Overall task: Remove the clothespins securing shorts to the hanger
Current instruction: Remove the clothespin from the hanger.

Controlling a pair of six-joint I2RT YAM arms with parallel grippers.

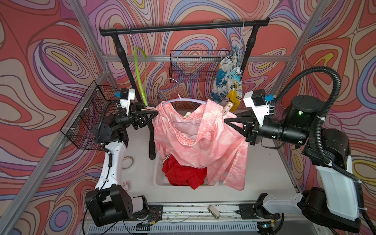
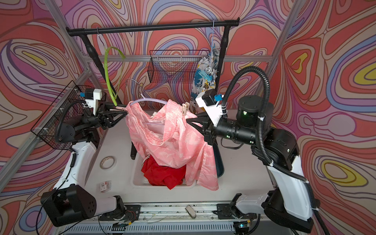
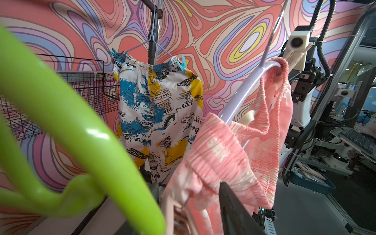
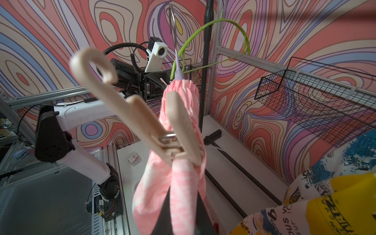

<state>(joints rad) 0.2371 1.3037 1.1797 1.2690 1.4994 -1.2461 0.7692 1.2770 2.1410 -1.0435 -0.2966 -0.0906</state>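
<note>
My left gripper (image 1: 154,113) sits at the left end of the lavender hanger (image 1: 189,100), its jaws right against a pale clothespin (image 1: 150,109) at the waistband of the pink shorts (image 1: 195,142) (whether they squeeze it, I cannot tell). My right gripper (image 1: 225,121) is pinched onto the shorts' cloth, just below a beige clothespin (image 1: 227,108).

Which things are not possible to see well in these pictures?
- Left gripper jaw gap: left wrist view, blurred and cut by the edge.
- Right gripper tips: right wrist view, hidden by pink shorts.
- Red shorts: both top views, partly under pink shorts.
</note>
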